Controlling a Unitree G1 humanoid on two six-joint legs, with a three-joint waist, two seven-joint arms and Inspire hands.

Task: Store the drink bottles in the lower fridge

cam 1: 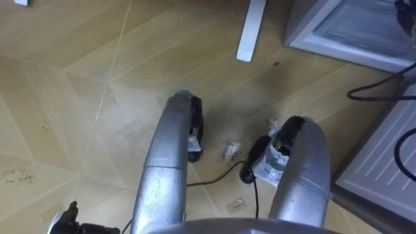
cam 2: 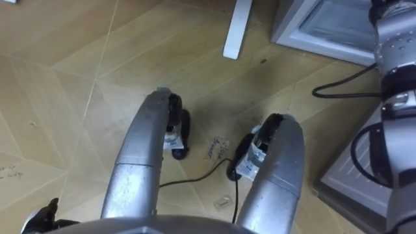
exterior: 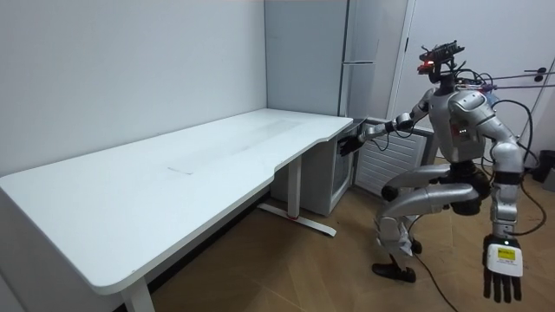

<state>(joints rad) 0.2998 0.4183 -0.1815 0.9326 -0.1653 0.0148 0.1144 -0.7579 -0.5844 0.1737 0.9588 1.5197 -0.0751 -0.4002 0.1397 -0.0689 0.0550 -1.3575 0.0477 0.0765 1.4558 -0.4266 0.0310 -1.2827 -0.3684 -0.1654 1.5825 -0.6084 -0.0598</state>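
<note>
Robot stands knees bent on wood floor (cam 1: 65,97) at end of white table (exterior: 173,165), facing low fridge (exterior: 332,178). Right arm stretched forward, right hand (exterior: 350,144) at fridge's top corner, just beside table edge; whether its fingers grip anything cannot be told. Left hand (exterior: 502,270) hangs at side, fingers straight, pointing down, holding nothing. White ribbed panel (exterior: 390,165) stands between fridge and robot. Clear wrapper scrap (cam 1: 229,149) lies on floor between feet. Where drinks are cannot be told.
</note>
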